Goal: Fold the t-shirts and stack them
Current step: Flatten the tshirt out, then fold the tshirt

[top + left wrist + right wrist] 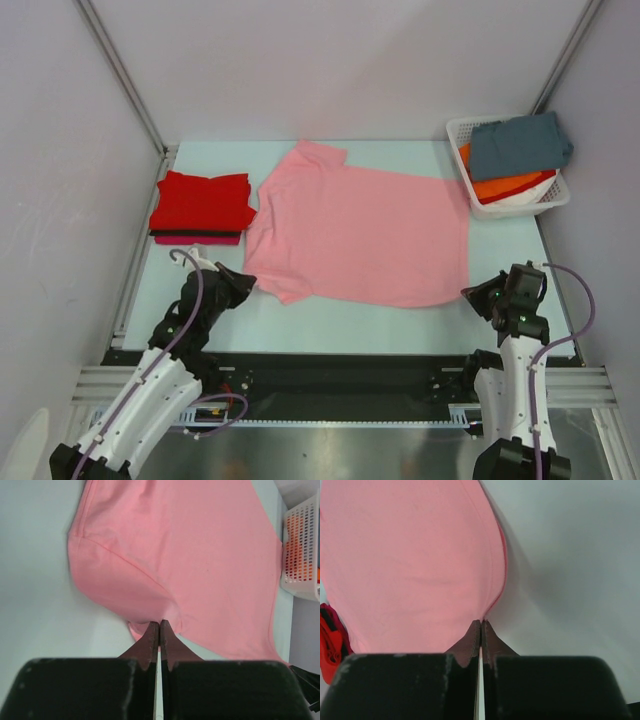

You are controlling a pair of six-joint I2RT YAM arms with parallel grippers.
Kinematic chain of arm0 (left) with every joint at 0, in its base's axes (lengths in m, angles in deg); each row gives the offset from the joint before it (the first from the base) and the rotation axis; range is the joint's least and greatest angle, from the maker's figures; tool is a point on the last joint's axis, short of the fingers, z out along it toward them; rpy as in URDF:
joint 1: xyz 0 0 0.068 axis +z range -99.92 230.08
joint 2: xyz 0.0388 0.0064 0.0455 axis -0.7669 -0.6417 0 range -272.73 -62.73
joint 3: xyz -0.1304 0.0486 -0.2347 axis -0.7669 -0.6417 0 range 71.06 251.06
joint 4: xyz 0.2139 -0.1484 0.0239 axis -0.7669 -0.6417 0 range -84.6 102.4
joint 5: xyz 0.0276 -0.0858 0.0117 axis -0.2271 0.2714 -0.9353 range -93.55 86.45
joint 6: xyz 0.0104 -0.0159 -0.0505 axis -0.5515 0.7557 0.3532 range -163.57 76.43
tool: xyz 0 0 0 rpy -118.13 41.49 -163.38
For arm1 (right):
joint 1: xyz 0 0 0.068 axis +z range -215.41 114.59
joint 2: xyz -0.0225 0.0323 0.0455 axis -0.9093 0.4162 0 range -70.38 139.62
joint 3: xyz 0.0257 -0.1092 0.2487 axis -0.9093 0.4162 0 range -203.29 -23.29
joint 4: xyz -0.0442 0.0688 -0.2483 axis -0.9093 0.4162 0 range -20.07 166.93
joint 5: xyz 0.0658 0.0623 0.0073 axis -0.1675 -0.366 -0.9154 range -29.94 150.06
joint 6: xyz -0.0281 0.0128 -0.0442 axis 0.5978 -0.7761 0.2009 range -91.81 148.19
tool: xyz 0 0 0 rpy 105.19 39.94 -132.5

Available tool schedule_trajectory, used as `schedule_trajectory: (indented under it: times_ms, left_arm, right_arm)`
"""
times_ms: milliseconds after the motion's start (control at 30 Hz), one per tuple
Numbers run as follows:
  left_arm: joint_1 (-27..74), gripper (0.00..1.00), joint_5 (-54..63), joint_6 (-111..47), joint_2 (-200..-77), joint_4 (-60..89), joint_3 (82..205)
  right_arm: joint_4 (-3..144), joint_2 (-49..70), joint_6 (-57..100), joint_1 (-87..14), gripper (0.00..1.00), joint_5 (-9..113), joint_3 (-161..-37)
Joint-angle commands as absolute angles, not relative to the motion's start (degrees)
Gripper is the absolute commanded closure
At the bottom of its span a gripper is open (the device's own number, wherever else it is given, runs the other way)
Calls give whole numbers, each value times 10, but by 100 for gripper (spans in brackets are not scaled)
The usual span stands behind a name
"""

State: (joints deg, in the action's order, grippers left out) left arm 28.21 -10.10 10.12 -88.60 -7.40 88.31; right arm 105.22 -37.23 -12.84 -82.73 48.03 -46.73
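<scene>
High overview, wrist close-ups, common pink t-shirt point(360, 235)

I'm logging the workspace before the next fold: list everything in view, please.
pink t-shirt: one, light pink, spread across mid-table
red t-shirt: folded, red, top of the stack on the left; number of layers unclear
magenta t-shirt: one, magenta, edge showing under the red
grey-blue t-shirt: one, slate, on top in the basket
orange t-shirt: one, orange, under the grey-blue one
basket: one, white slotted plastic, far right corner
table: one, pale green
left gripper: one, dark, shut on the pink t-shirt's near left edge
right gripper: one, dark, shut on its near right corner
</scene>
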Motion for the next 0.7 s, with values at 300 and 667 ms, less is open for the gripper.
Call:
schedule_trajectory:
  times_ms: [300,667]
  left_arm:
    - [279,98,-146,62,-1044,47,1012]
    - [284,99,-187,39,-1222,98,1141]
  right_arm:
    - [923,-226,-150,-796,100,565,-522]
    - [865,-77,-173,-819,100,563,-607]
